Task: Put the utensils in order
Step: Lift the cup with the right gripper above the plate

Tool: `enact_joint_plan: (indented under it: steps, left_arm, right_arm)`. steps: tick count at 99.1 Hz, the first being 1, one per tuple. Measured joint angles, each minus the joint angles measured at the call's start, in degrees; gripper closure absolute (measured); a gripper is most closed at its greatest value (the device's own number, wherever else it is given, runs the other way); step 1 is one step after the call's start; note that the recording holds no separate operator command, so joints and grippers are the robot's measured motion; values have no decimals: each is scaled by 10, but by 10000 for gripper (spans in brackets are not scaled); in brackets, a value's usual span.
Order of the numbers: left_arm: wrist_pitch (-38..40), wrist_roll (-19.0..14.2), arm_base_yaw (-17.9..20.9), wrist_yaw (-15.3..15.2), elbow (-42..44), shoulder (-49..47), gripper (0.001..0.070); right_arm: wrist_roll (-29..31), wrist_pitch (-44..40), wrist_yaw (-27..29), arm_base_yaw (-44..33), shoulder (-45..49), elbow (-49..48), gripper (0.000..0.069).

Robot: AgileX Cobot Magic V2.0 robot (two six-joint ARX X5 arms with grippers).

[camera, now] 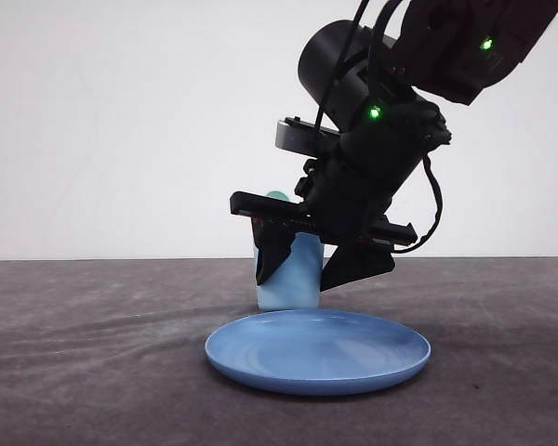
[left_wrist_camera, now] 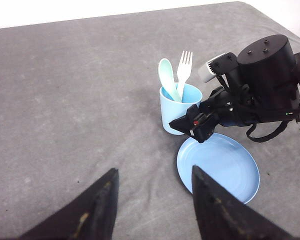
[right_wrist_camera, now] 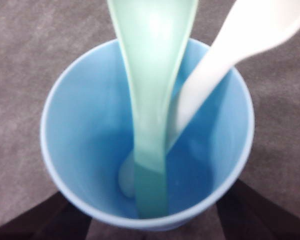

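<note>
A mint-green spoon (left_wrist_camera: 167, 77) and a white fork (left_wrist_camera: 184, 66) stand handle-down in the light blue cup (left_wrist_camera: 176, 114), heads sticking up above the rim. In the right wrist view the spoon (right_wrist_camera: 152, 100) and fork (right_wrist_camera: 215, 70) lean inside the cup (right_wrist_camera: 80, 125). My right gripper (camera: 312, 265) hangs open just over the near side of the cup (camera: 293, 279), one finger on each side, gripping nothing. My left gripper (left_wrist_camera: 154, 172) is open above bare table, well short of the cup.
A blue round plate (camera: 260, 358) lies on the grey table just in front of the cup, under the right arm; in the left wrist view the plate (left_wrist_camera: 225, 170) is beside my right finger. The table edge runs behind the cup.
</note>
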Motion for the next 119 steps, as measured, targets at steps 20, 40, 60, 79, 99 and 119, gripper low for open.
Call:
enact_joint_plan:
  steps: [20, 40, 60, 79, 99, 119]
  left_arm:
    - [-1, 0, 0, 0, 0, 0, 435]
    - [-1, 0, 0, 0, 0, 0, 435]
    - [-1, 0, 0, 0, 0, 0, 435]
    - [-1, 0, 0, 0, 0, 0, 435]
    - [-1, 0, 0, 0, 0, 0, 435]
    - [-1, 0, 0, 0, 0, 0, 435]
  right_arm:
    - [-30, -24, 0, 4, -63, 0, 297]
    - [-70, -84, 0, 9, -160, 0, 297]
    - [-100, -156, 0, 21, -274, 0, 297]
    - [-107, -213, 1, 42, -368, 0, 297]
    - [-117, -266, 23, 71, -398, 0, 297]
    - [-119, -258, 47, 95, -395, -9, 298]
